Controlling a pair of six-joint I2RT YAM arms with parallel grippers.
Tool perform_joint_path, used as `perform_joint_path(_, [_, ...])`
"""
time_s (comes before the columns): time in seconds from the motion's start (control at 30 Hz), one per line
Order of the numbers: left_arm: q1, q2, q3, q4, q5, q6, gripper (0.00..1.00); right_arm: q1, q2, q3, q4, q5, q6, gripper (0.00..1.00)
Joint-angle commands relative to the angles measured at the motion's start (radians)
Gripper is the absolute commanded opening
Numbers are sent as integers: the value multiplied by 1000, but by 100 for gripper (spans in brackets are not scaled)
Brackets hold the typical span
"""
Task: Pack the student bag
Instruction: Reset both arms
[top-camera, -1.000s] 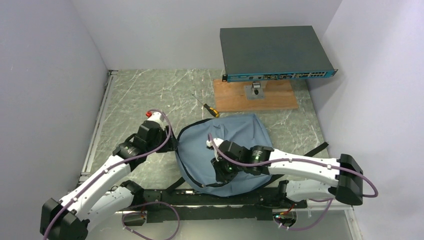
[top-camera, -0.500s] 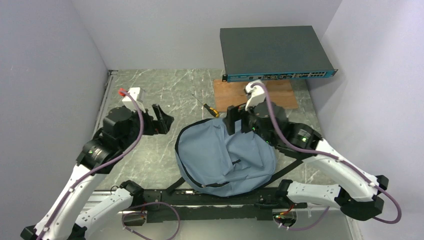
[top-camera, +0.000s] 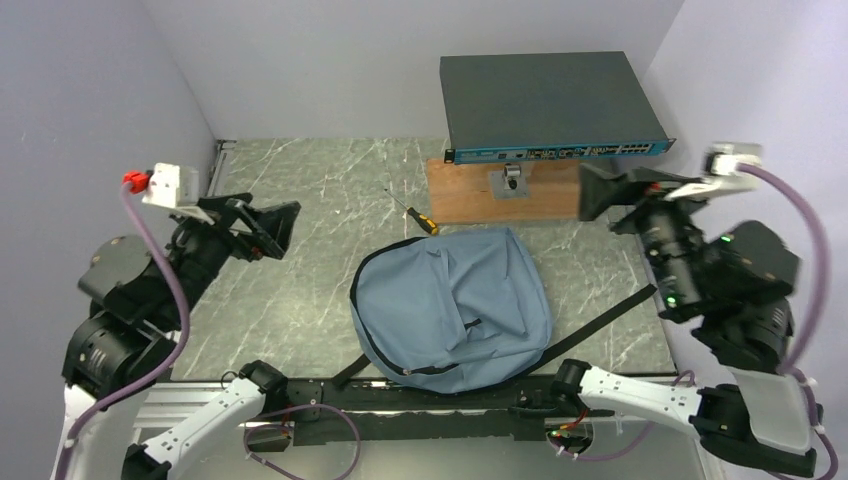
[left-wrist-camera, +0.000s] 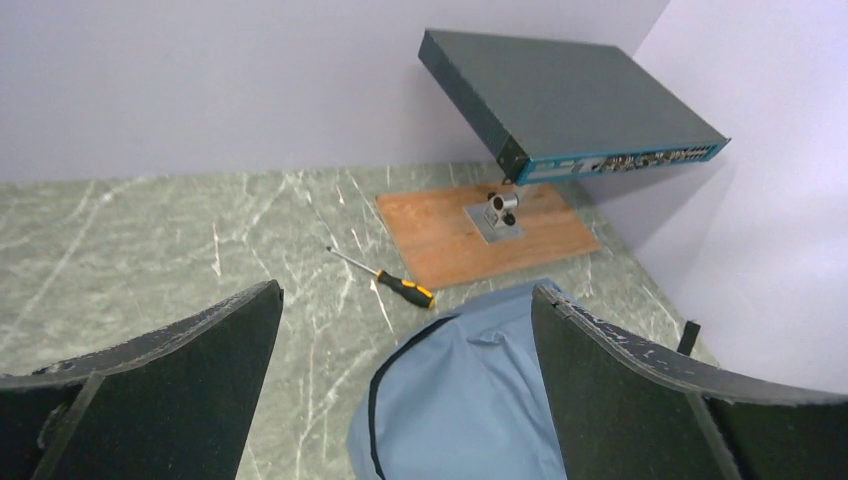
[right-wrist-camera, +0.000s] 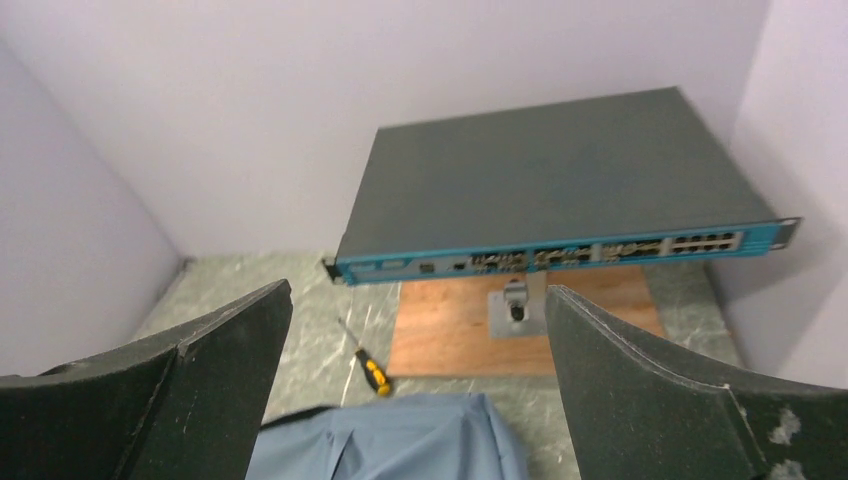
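Note:
The student bag (top-camera: 450, 305) is a blue-grey backpack with black trim, lying flat on the marble table near the front edge. Both arms are raised well above and away from it. My left gripper (top-camera: 266, 228) hangs open up at the left, and the left wrist view looks down between its wide jaws (left-wrist-camera: 405, 295) at the bag's top edge (left-wrist-camera: 470, 400). My right gripper (top-camera: 612, 195) is open up at the right, with nothing between its fingers (right-wrist-camera: 418, 290). The bag (right-wrist-camera: 400, 440) shows at the bottom of the right wrist view.
A yellow-and-black screwdriver (top-camera: 420, 218) lies just behind the bag. Further back, a dark network switch (top-camera: 548, 105) stands on a mount over a wooden board (top-camera: 510, 190). A black strap (top-camera: 610, 310) trails right from the bag. Walls close in the left, back and right.
Both arms have lifted off the bag and swung up and outward, left arm to the left, right arm to the right. Both grippers have opened wide. The bag now lies uncovered.

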Motion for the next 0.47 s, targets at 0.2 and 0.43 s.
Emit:
perform_joint_path(0.2, [3,-67,56,39,-90,93,100,0,-40,14,133,81,-145,100])
perform_joint_path(0.43, [3,-57,56,42,-86,92,100,2,-54,-21,145,10,-174,100])
